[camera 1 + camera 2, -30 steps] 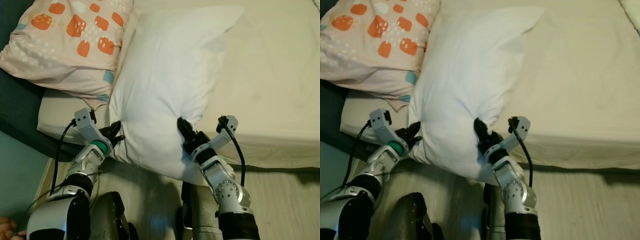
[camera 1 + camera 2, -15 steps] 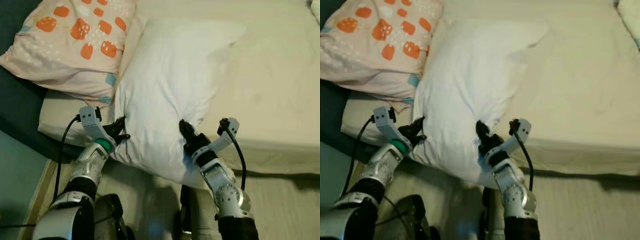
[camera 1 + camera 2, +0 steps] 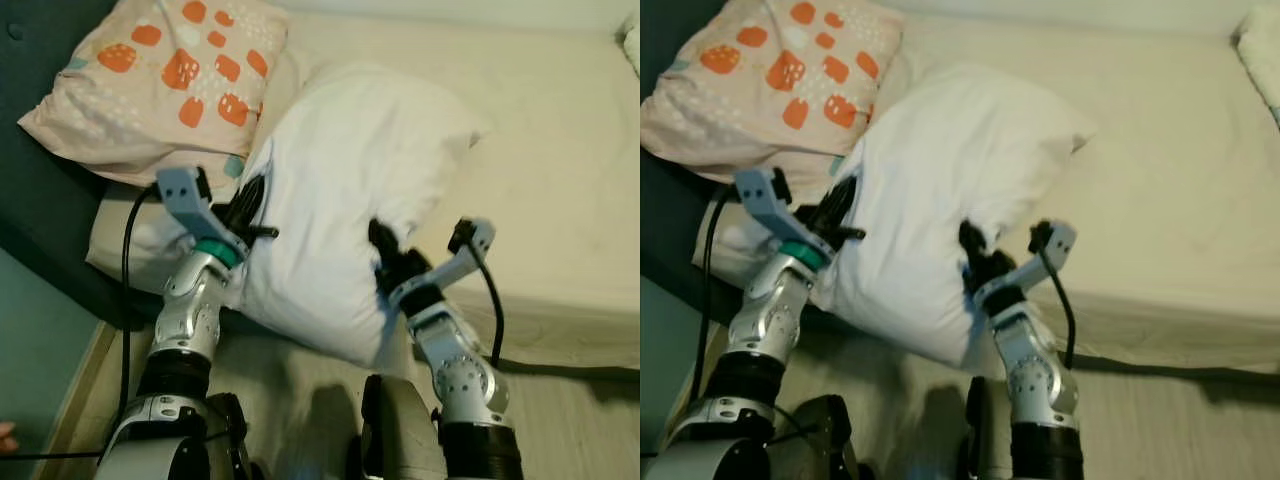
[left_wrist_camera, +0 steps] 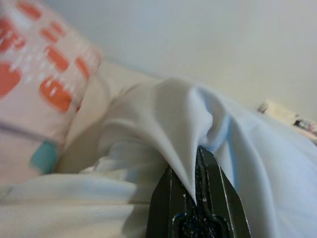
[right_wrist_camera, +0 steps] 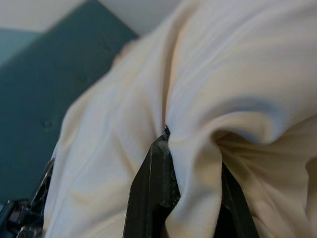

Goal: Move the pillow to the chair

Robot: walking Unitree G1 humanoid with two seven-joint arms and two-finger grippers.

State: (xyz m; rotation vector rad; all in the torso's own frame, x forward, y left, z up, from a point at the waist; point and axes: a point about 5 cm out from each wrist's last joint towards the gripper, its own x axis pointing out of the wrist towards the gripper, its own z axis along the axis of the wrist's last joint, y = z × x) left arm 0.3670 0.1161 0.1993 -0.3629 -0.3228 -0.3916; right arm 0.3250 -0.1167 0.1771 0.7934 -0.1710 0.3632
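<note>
No words or labels can be read on anything. The white pillow is at the near edge of the bed, beside the pillow with orange spots. The left gripper pinches a fold of the white pillow's left side, fingers squeezed on the cloth. The right gripper is clamped on a fold at its right side. Since a second ago, both arms have come up and the pillow is bunched higher off the bed.
</note>
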